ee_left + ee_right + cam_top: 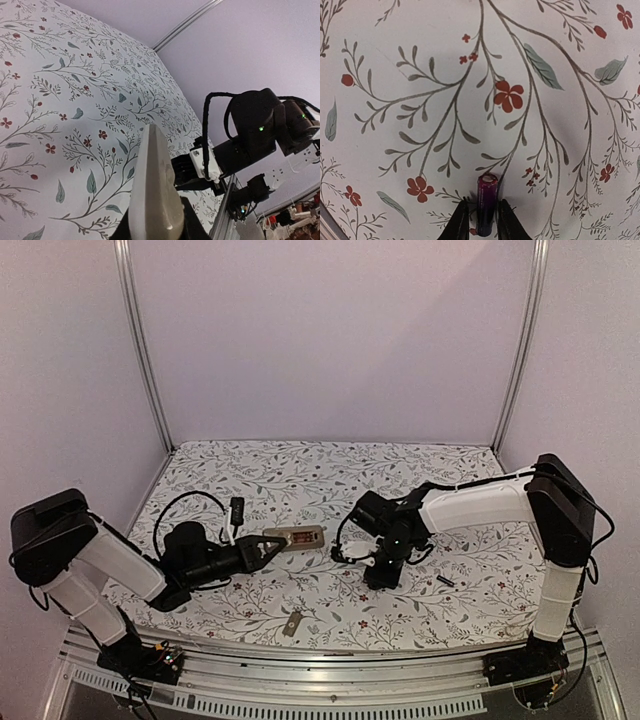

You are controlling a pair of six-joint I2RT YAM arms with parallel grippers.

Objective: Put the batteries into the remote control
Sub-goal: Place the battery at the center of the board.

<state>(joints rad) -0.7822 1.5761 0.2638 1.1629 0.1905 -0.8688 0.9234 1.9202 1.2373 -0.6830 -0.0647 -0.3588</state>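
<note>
Since the battery [487, 200] lying on the tabletop [395, 145] between the right pincer's open fingers looks light, rigid and slippery, a mid-barrel hold seems safest, while the left pincer [270, 544] grasps the remote control [304, 536] by its end.

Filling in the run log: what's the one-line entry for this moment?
left gripper: shut on remote | right gripper: open around battery | second battery: on table
</note>
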